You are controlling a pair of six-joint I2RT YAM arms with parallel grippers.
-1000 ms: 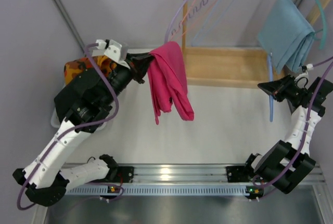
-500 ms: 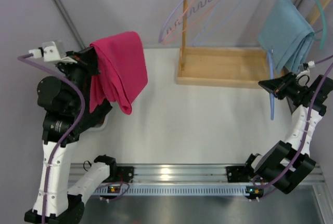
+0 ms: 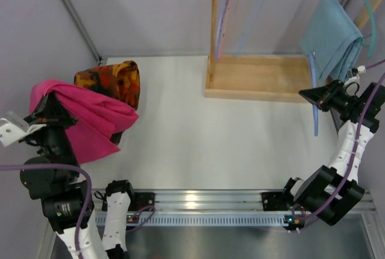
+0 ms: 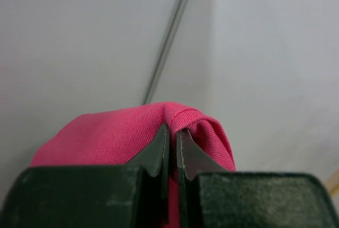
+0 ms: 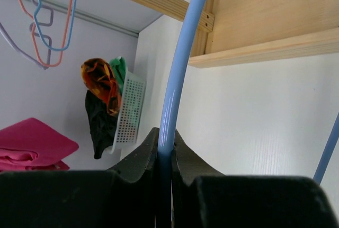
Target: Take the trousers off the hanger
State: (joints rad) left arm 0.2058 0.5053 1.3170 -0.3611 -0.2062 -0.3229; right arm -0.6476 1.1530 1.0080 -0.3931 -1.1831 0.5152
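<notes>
Trousers in left claw near left edge of table

The trousers between my black left fingers are plain magenta-pink, the hanger between my black right fingers pale blue, the crumpled cloth at the white tabletop's left edge mottled orange, red and black, the hanging cloth by its far right corner plain teal.
</notes>
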